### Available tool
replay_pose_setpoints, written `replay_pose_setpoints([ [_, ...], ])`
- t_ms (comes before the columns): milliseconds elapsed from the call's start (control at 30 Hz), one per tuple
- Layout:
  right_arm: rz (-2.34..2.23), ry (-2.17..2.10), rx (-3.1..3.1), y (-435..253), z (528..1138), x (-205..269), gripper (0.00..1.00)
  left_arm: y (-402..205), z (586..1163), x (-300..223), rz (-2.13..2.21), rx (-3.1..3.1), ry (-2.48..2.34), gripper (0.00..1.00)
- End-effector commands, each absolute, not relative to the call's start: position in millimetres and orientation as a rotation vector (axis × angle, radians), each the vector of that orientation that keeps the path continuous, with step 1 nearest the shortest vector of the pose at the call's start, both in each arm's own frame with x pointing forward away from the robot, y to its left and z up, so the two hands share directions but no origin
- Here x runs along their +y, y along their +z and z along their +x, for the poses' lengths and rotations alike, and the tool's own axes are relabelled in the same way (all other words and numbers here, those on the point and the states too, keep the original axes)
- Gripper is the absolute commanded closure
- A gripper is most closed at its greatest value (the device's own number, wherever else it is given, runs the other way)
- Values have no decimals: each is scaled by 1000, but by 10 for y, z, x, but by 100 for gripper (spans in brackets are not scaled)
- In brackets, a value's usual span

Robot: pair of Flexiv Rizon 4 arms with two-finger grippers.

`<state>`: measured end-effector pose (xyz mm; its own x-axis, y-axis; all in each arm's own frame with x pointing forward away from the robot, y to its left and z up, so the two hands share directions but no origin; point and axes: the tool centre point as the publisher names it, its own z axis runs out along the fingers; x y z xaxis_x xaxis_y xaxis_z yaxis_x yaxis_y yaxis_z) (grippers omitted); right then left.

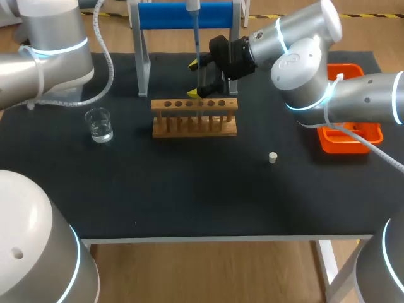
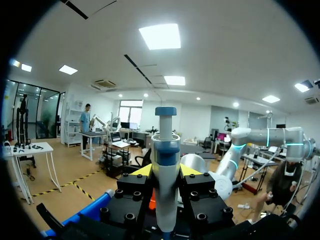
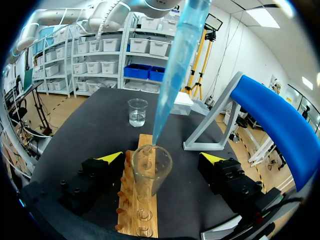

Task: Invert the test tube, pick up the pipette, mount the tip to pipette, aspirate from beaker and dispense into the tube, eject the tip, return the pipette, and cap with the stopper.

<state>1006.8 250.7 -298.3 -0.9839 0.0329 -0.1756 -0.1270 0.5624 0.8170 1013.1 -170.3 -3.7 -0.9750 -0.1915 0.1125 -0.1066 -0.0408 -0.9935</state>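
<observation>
I am looking down on the table (image 1: 189, 189), where the rack (image 1: 194, 117) is standing near the middle. The beaker (image 1: 99, 125) is sitting well to its left and the stopper (image 1: 273, 158) is lying to its right, nearer me. The tray (image 1: 344, 146) is resting at the right edge, partly under my right arm. The stand (image 1: 186, 16) is rising behind the rack. The pipette (image 1: 196, 38) is hanging upright over the rack, gripped from two sides in my left gripper (image 2: 166, 172). Its tip (image 3: 172, 85) is reaching into the mouth of the test tube (image 3: 151, 167), which is standing in the rack. My right gripper (image 1: 193, 79) is straddling that tube, its fingers apart from it.
</observation>
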Motion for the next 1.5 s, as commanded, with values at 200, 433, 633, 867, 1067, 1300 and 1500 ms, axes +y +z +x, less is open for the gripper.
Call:
replay_pose_setpoints([
  [200, -82, 1389, 2628, -2973, 10075, 2500, 0, -110, 10168, -1725, -339, 2138, -2219, 100],
  [433, -82, 1389, 2628, -2973, 10075, 2500, 0, -194, 10175, -1715, -361, 2140, -2232, 100],
  [633, -82, 1389, 2628, -2973, 10075, 2500, 0, -234, 10172, -1687, -385, 2150, -2225, 100],
  [867, -82, 1389, 2628, -2973, 10075, 2500, 0, -252, 10183, -1666, -397, 2153, -2206, 100],
  [1067, -82, 1389, 2628, -2973, 10075, 2500, 0, -269, 10221, -1660, -398, 2132, -2202, 100],
  [1300, -82, 1389, 2628, -2973, 10075, 2500, 0, -292, 10275, -1664, -397, 2103, -2222, 100],
  [1500, -82, 1389, 2628, -2973, 10075, 2500, 0, -295, 10292, -1677, -381, 2092, -2247, 100],
])
